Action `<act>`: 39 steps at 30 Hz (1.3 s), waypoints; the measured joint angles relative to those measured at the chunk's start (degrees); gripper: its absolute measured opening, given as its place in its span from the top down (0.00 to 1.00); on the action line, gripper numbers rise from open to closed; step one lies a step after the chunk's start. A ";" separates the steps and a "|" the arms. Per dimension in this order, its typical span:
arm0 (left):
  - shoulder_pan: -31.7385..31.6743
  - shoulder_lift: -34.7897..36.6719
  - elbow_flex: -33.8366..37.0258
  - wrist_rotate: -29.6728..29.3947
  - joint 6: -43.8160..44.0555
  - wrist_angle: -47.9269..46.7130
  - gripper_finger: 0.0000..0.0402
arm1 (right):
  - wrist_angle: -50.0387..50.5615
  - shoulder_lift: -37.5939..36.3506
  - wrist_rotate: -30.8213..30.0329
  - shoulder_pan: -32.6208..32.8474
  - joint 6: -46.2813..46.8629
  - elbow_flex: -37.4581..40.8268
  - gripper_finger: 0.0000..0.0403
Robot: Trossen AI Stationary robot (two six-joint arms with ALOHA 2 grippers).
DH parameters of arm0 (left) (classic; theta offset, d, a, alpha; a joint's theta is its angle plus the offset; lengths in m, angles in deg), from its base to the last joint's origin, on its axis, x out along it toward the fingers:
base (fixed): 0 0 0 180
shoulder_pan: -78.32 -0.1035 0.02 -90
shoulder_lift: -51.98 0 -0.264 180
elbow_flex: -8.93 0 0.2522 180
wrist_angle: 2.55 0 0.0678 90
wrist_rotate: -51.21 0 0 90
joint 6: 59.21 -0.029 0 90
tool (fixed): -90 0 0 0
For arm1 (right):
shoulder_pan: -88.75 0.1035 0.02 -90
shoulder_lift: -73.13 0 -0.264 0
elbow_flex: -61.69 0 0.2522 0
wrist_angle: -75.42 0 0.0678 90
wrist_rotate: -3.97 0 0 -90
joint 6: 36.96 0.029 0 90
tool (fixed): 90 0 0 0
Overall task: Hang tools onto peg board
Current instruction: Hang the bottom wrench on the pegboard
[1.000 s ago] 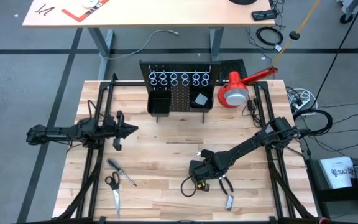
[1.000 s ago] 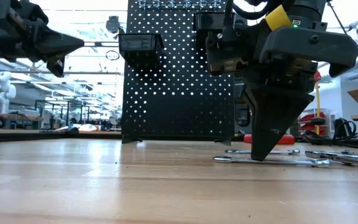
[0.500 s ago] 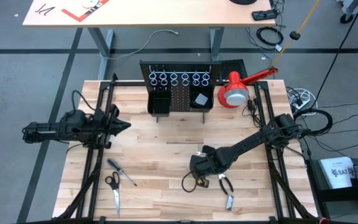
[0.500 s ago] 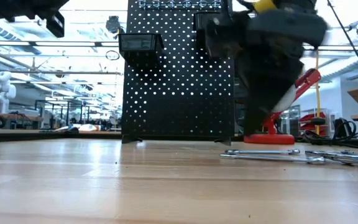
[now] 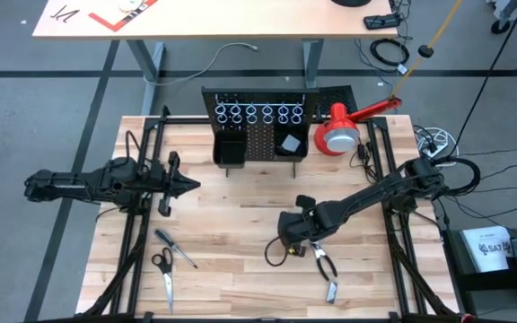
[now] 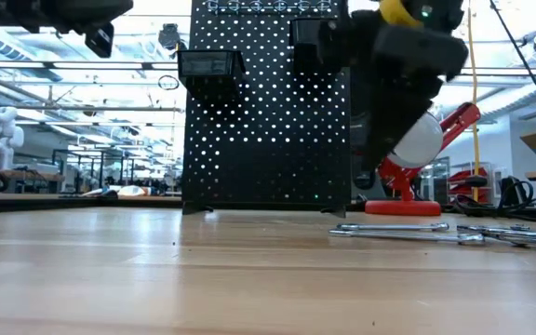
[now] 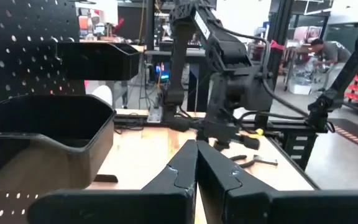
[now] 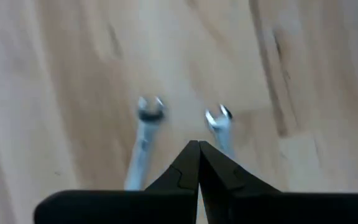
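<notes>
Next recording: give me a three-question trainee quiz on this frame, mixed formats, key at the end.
1. True or false: the right gripper is clamped on one of the two silver wrenches.
2. Multiple choice: the black-handled scissors lie (A) in a black box bin, (B) on the wooden table by the thin screwdriver, (C) hung on the silver rings.
3. Fill in: the red-and-white lamp stands beside the black perforated ____.

Key: 1 false, its fingers are shut with nothing between them, the wrenches lying on the table beyond; 2 B; 3 peg board.
</notes>
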 joint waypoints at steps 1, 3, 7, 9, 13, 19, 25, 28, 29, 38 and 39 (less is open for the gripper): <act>0.00 -0.21 0.00 0.08 -0.77 -0.06 0.97 | 1.53 -0.28 0.76 -0.87 0.44 0.00 0.97; 0.00 -0.51 -0.02 0.58 -2.18 -0.44 0.97 | 2.65 -0.47 2.77 -2.53 0.42 -0.04 0.92; 0.00 -0.57 -0.04 1.72 -2.68 -0.93 0.97 | 0.84 0.81 7.12 -4.84 -3.85 -0.04 0.76; 0.00 -0.57 -0.04 2.76 -2.67 -0.94 0.97 | -0.22 1.63 8.48 -5.49 -7.26 -0.04 0.67; 0.00 -0.57 -0.07 5.86 -2.25 -1.68 0.97 | -0.83 2.94 8.14 -6.74 -13.84 -0.04 0.52; 0.00 -0.57 -0.09 7.38 -1.01 -2.57 0.97 | -0.66 4.78 11.32 -9.23 -16.95 0.54 0.49; 0.00 -0.55 -0.11 7.39 -1.17 -5.01 0.97 | -6.36 5.08 15.80 -10.66 -17.15 4.58 0.56; 0.00 -0.55 -0.11 7.38 -1.14 -6.29 0.97 | -7.56 4.83 15.79 -10.94 -16.49 6.37 0.59; 0.00 -0.56 -0.11 7.38 -1.15 -6.48 0.97 | -7.79 4.72 15.58 -10.98 -16.49 7.05 0.60; 0.00 -0.57 -0.11 7.38 -1.09 -7.99 0.97 | -9.79 4.64 14.99 -11.45 -14.24 9.81 0.82; 0.00 -0.56 -0.11 7.35 -1.34 -7.97 0.97 | -9.77 4.67 15.01 -11.48 -14.20 9.84 0.85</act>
